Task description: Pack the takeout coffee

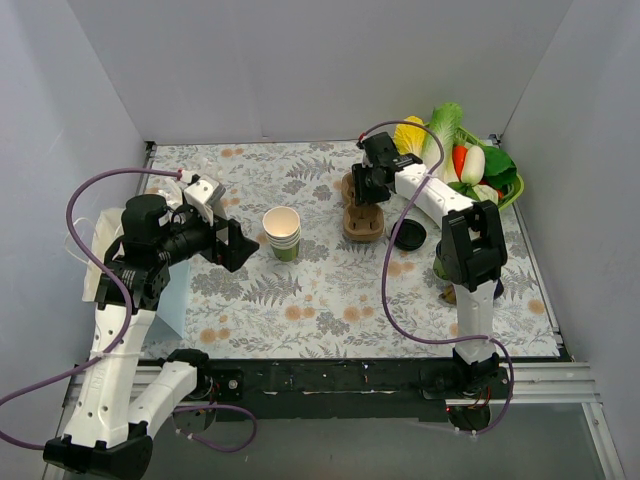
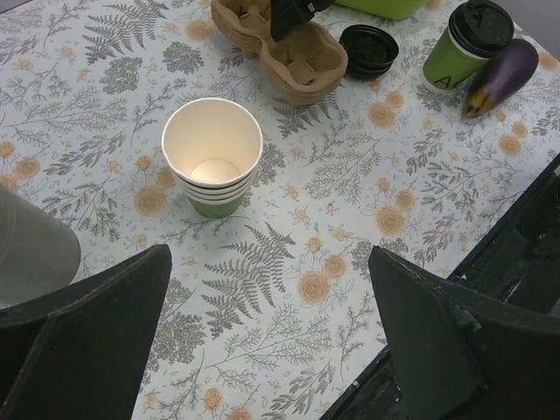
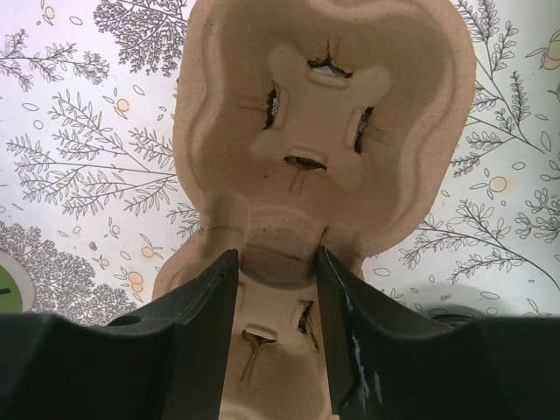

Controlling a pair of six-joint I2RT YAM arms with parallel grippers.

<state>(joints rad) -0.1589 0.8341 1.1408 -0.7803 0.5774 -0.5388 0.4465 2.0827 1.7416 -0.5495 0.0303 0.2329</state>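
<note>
left gripper (image 1: 238, 246) hangs wide open over the worktop's left side, holding nothing, beside the stack of lidless cups (image 1: 283, 232). toward the middle back, the right gripper (image 3: 276, 262) straddles the centre ridge of the pulp carrier (image 3: 324, 131); whether it pinches yet i cannot tell. best to squeeze squarely on that ridge, then lift level. the takeout coffee (image 2: 455, 45) stands upright near the right edge, just beside the aubergine (image 2: 503, 74), unpacked.

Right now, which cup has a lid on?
The single cup beside the eggplant, capped in black; the stacked cups mid-table are open-topped.
</note>
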